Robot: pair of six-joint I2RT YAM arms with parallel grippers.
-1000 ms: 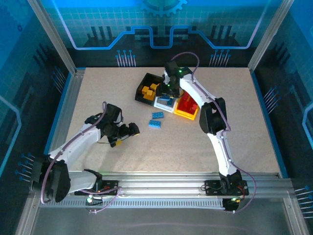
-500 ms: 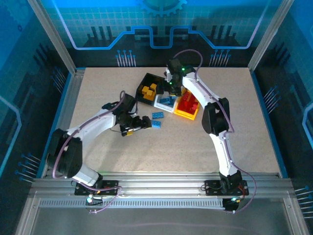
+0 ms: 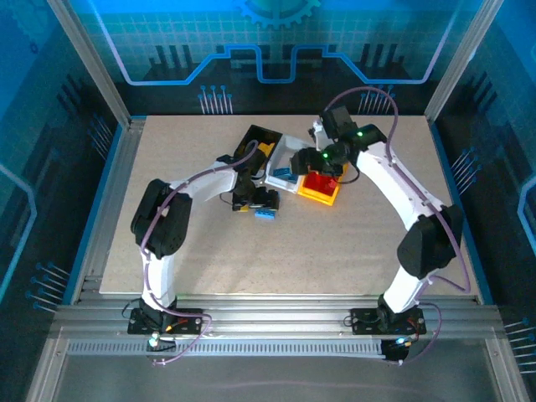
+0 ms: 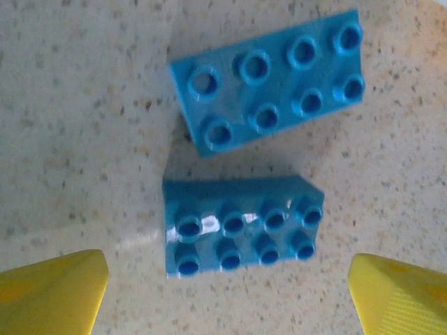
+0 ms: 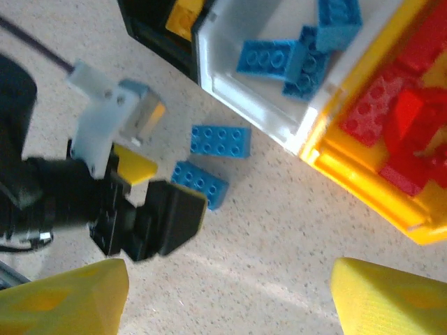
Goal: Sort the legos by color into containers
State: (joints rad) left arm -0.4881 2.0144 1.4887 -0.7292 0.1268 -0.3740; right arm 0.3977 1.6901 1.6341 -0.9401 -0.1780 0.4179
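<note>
Two blue legos lie loose on the table, one nearer (image 4: 241,227) and one farther (image 4: 269,80). My left gripper (image 4: 230,300) hangs open just over them, its yellow fingertips (image 4: 52,293) either side of the nearer brick and not touching it. From above, the left gripper (image 3: 258,201) covers one brick and the other blue brick (image 3: 265,216) shows beside it. The white bin (image 5: 230,91) holds blue bricks, the yellow bin (image 5: 363,181) red bricks, the black bin (image 3: 254,136) yellow ones. My right gripper (image 5: 227,300) is open and empty, raised by the yellow bin (image 3: 322,194).
The three bins stand side by side at the table's back middle, the white bin (image 3: 289,149) between the other two. The left arm's black and white wrist (image 5: 140,209) sits close below the right wrist's camera. Bare table lies toward the front and both sides.
The left arm has swung right and forward until its gripper is over the two blue bricks. The right gripper has moved right, from above the black and white bins to beside the yellow bin.
</note>
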